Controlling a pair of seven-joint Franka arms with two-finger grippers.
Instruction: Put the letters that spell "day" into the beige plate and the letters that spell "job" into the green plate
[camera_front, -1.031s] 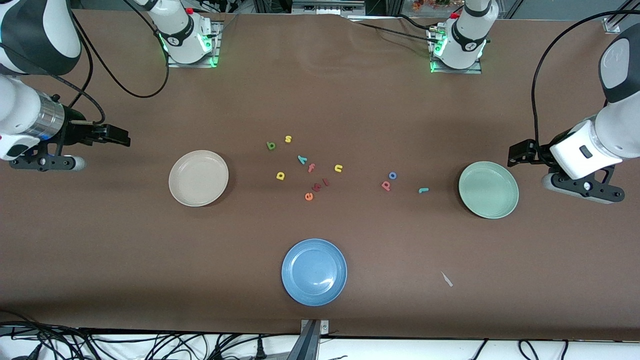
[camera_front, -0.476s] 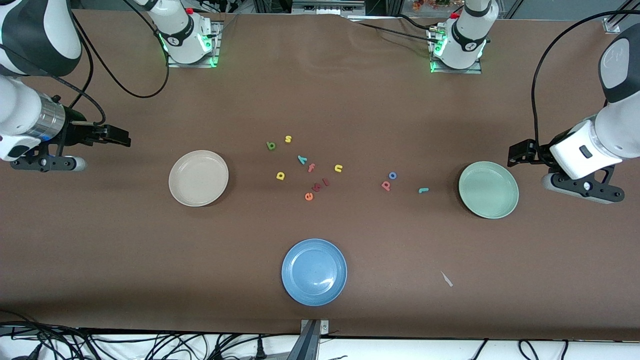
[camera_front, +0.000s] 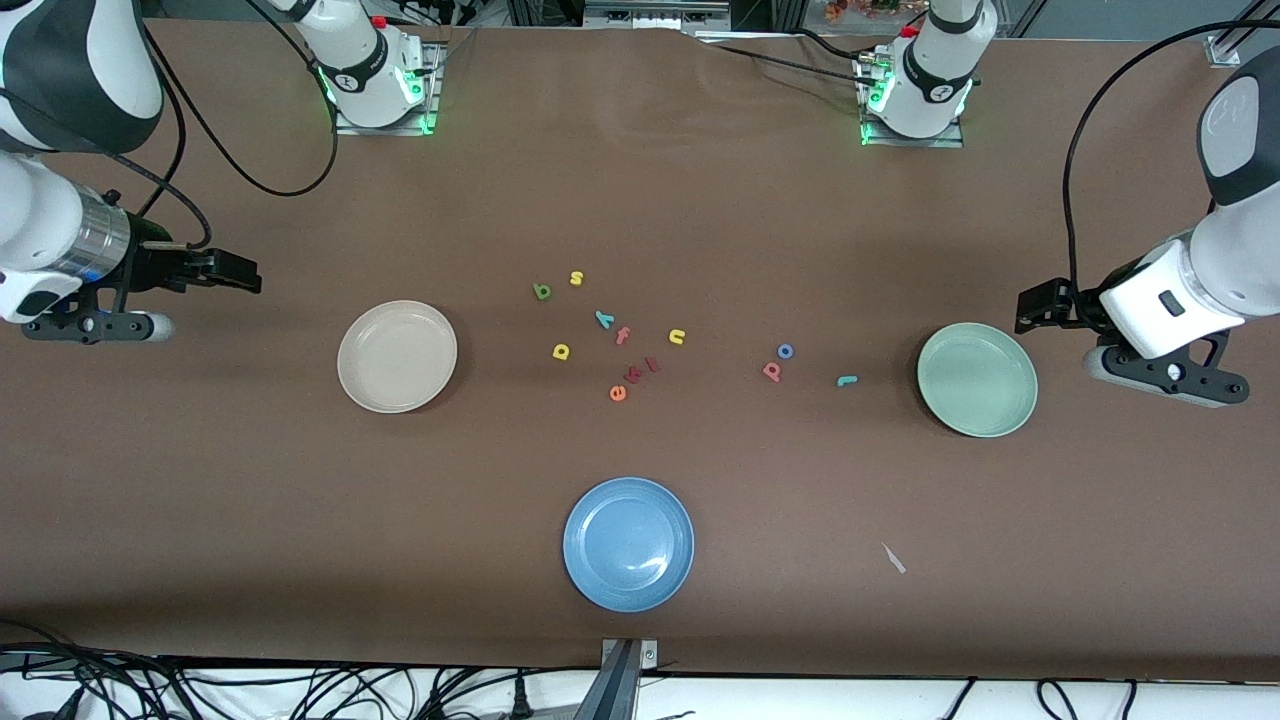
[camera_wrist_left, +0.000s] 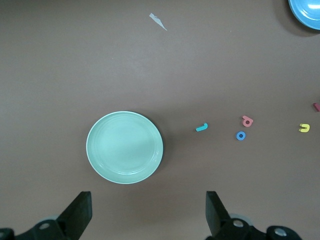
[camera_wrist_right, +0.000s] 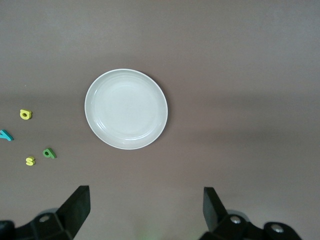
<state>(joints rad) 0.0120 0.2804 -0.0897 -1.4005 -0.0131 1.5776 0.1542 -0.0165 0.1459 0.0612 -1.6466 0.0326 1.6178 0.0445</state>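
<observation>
The beige plate (camera_front: 397, 356) (camera_wrist_right: 126, 109) and the green plate (camera_front: 977, 379) (camera_wrist_left: 124, 147) lie empty. Between them, a dark green looped letter (camera_front: 542, 292), a yellow looped letter (camera_front: 561, 351) and a teal "y" (camera_front: 603, 319) lie toward the beige plate. A blue "o" (camera_front: 785, 350), a pinkish-red looped letter (camera_front: 772, 371) and a teal "j" (camera_front: 847, 380) lie toward the green plate. My right gripper (camera_front: 240, 272) (camera_wrist_right: 146, 212) hangs open beside the beige plate. My left gripper (camera_front: 1035, 305) (camera_wrist_left: 148, 215) hangs open beside the green plate. Neither holds anything.
A blue plate (camera_front: 628, 543) sits empty nearer the front camera. A yellow "s" (camera_front: 576, 278), a pink "f" (camera_front: 622, 336), a yellow "u" (camera_front: 677, 337) and an orange "e" (camera_front: 618, 393) lie among the letters. A paper scrap (camera_front: 893, 558) lies near the blue plate.
</observation>
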